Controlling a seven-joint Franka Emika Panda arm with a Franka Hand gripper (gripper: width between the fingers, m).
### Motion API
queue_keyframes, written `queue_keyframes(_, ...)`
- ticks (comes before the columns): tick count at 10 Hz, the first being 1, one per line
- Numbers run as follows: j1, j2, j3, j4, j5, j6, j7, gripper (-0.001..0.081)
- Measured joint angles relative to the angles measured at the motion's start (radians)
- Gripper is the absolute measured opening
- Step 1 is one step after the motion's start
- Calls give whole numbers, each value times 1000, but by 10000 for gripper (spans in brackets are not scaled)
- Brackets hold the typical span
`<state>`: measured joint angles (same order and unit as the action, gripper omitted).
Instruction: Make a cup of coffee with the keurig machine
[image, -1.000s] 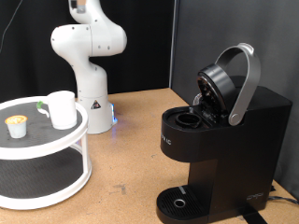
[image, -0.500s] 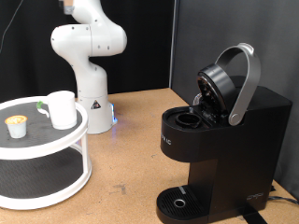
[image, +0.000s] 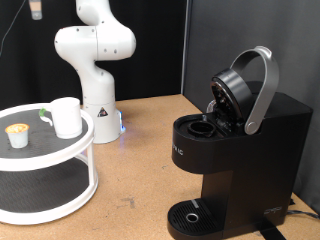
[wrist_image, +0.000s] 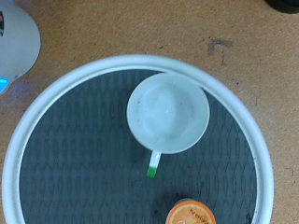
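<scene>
Reaching stage — the gripper (image: 37, 10), top left of the exterior view, finger spread indiscernible, hangs above the plain white cylindrical cup (wrist_image: 167, 112); boxy black keurig machine (image: 235, 150) stands lid-open, nothing loaded — descent must centre over the pod.

A lab bench: black backdrop curtain (image: 200, 45), bolted robot base (image: 97, 125), particleboard tabletop (image: 145, 160)

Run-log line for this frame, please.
hand: out of view, camera above cup | cup: on white tray beside pod | keurig machine: lid open
</scene>
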<state>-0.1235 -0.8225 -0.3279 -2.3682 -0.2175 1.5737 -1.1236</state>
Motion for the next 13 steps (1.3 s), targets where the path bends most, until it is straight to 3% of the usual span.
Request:
queue_keyframes(4, -1, 26, -37, 11, -25, -10, -38, 803)
queue_keyframes(6, 2, 27, -45, -11, -24, 17, -61, 803)
queue_keyframes(10, -2, 72, -76, -142, -60, 239, -49, 803)
queue_keyframes(13, -13, 138, -98, -210, -84, 396, -39, 803)
